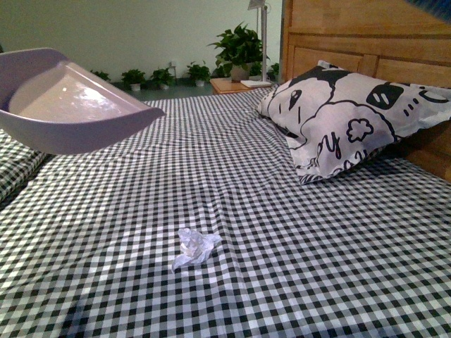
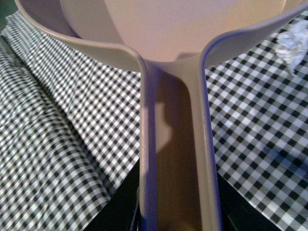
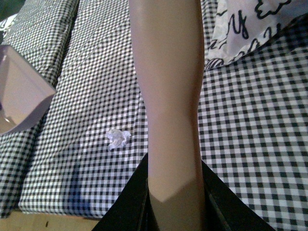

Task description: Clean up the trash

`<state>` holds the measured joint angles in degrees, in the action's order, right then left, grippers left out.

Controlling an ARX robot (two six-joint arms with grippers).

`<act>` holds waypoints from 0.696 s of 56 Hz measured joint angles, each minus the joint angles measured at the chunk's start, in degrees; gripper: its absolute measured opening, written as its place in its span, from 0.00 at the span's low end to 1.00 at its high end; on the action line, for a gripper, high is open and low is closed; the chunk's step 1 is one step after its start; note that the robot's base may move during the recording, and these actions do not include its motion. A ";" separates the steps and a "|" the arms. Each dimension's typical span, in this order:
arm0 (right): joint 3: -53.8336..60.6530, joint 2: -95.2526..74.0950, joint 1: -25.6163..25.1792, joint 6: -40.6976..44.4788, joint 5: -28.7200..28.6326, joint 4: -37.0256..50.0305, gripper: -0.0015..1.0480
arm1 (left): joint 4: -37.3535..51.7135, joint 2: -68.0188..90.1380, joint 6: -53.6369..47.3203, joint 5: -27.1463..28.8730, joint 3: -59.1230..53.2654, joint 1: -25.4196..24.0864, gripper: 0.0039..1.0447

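Trash wad (image 1: 196, 248): small crumpled white paper, lying on the bed (image 1: 317, 267) near the front edge, roughly centre in front view, on the black-and-white checked sheet. Nothing touches it. Also visible in right wrist view (image 3: 118, 138) and at the frame edge in left wrist view (image 2: 292, 45).

Dustpan (image 1: 67, 102): pale lilac plastic, held up above the bed on the left side, well apart from the wad. The part of its inside that shows is empty. Left wrist view shows its handle (image 2: 175, 159) running down between the left gripper's black jaws, which are clamped on it.

Right wrist view: a long beige handle (image 3: 171, 96) sits between the right gripper's black jaws, gripped. Its working end is out of frame, can't tell what tool it is.

Farther back: white pillow (image 1: 345, 120) with black cartoon print, leaning on the wooden headboard (image 1: 366, 35). Lettering on it, only a "y" readable. Beyond, a nightstand (image 1: 232, 86) and potted plants (image 1: 239, 49) along the wall.
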<state>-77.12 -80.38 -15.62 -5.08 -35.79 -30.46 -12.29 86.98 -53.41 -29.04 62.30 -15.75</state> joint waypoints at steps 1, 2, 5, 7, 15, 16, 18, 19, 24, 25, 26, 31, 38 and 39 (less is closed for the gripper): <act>0.00 -0.37 0.35 0.00 -0.04 -0.17 0.20 | 0.15 0.13 -0.15 -0.07 -0.20 0.22 0.25; 0.00 -0.74 0.74 0.04 0.00 -0.35 0.20 | 0.39 0.42 -0.37 -0.15 -0.57 0.61 0.25; -0.04 -1.77 1.68 0.22 0.26 -0.81 0.20 | 0.50 1.31 -0.76 -0.13 -1.16 1.57 0.25; -0.13 -2.51 2.27 0.44 0.74 -1.25 0.20 | 0.42 1.86 -0.94 -0.13 -1.51 2.10 0.25; -1.22 -6.38 5.16 2.10 3.76 -2.36 0.20 | -1.79 4.20 -2.10 -0.20 -1.84 3.17 0.25; -1.44 -6.95 5.64 2.38 4.33 -2.49 0.20 | -2.23 4.44 -2.36 -0.24 -1.84 3.17 0.25; -1.75 -7.76 6.38 2.73 5.11 -2.64 0.20 | -2.93 4.90 -2.75 -0.24 -1.84 3.17 0.25; -1.88 -8.04 6.64 2.84 5.38 -2.69 0.20 | -3.41 5.16 -3.02 -0.26 -1.84 3.17 0.25; -2.80 -10.10 9.07 3.63 6.86 -3.23 0.20 | -4.96 6.23 -4.37 -0.33 -1.84 3.10 0.25; -2.89 -10.27 9.38 3.67 7.06 -3.28 0.20 | -5.11 6.36 -4.52 -0.33 -1.84 3.06 0.25; -3.04 -10.69 9.97 3.78 7.30 -3.41 0.20 | -5.55 6.64 -4.90 -0.31 -1.84 2.99 0.25; -3.41 -12.07 12.28 4.66 8.50 -3.58 0.20 | -8.37 7.50 -6.91 -0.37 -1.84 2.73 0.25; -3.48 -14.21 15.04 4.94 10.01 -3.37 0.20 | -12.52 8.66 -11.50 0.59 -1.95 1.92 0.25; -3.48 -14.60 15.47 4.94 10.25 -3.26 0.20 | -12.74 8.79 -11.72 0.74 -1.99 1.84 0.25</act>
<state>-80.60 -94.98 -0.14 -0.14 -25.54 -33.71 -25.04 95.77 -65.12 -28.29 60.31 -13.91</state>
